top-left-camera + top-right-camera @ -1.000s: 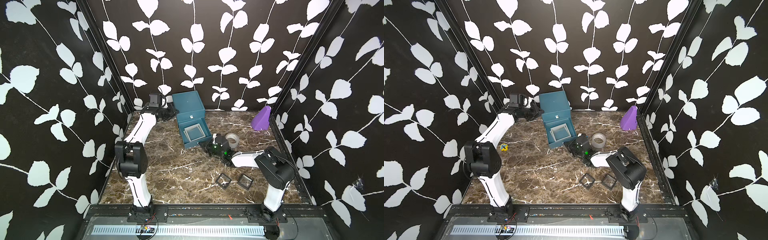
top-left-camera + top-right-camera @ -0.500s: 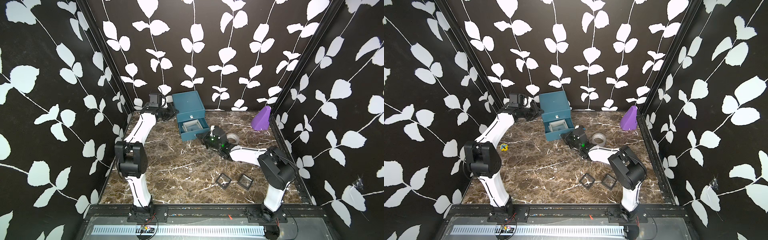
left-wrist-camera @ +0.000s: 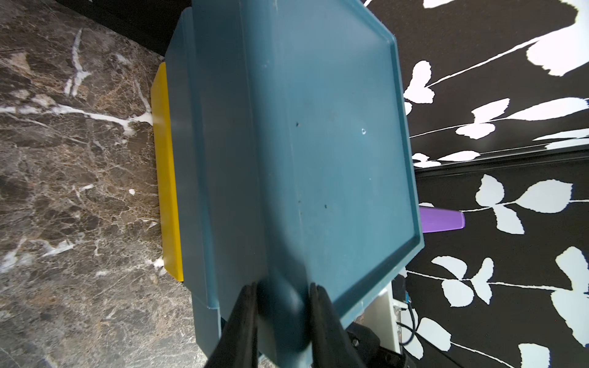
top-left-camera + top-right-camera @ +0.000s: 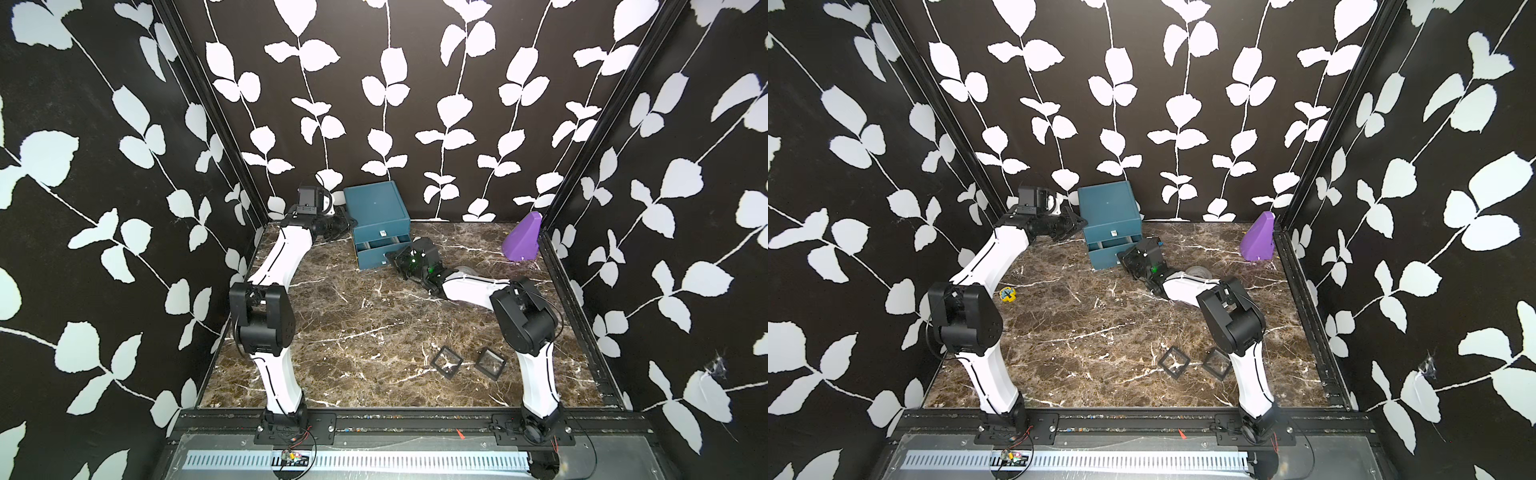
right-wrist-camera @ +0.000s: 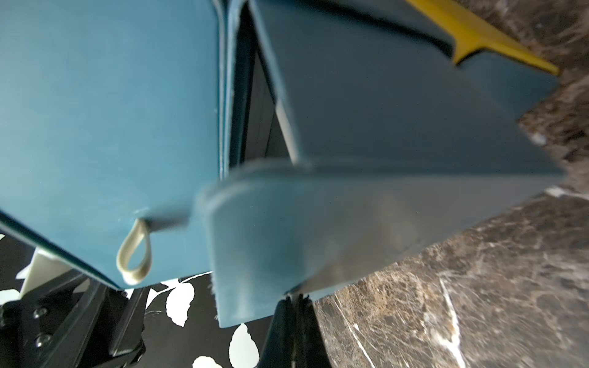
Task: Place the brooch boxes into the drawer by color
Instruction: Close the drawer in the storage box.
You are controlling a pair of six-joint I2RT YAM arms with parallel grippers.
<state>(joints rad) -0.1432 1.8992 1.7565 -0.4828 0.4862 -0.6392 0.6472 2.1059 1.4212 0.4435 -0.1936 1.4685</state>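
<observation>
Where the drawer chest (image 4: 376, 205) stands: at the back of the counter (image 4: 353, 332), close to the rear wall, turned slightly askew; the part-open drawer (image 4: 372, 254) juts out below the top one
Left gripper (image 3: 282, 291): at the chest's left side, near its front corner; its fingers (image 3: 245, 318) pinch a teal edge of the drawer chest
Right gripper (image 5: 293, 299): pressed together, tips against the front of the part-open drawer, low over the counter
Yellow strip (image 3: 165, 172): at the foot of the chest against the counter, seen in both wrist views; cannot tell whether it is a brooch box
Black brooch boxes (image 4: 448, 362) (image 4: 490, 365): flat on the counter side by side near the front, well apart from the chest and both grippers
In between: the right forearm (image 4: 469, 289) lies low from beside the boxes to the chest front
Tape roll (image 4: 1198, 272): partly hidden behind that forearm
Purple wedge (image 4: 521, 241): by the right wall, far corner
Small yellow item (image 4: 1008, 294): on the counter beside the left arm, shown in a top view
</observation>
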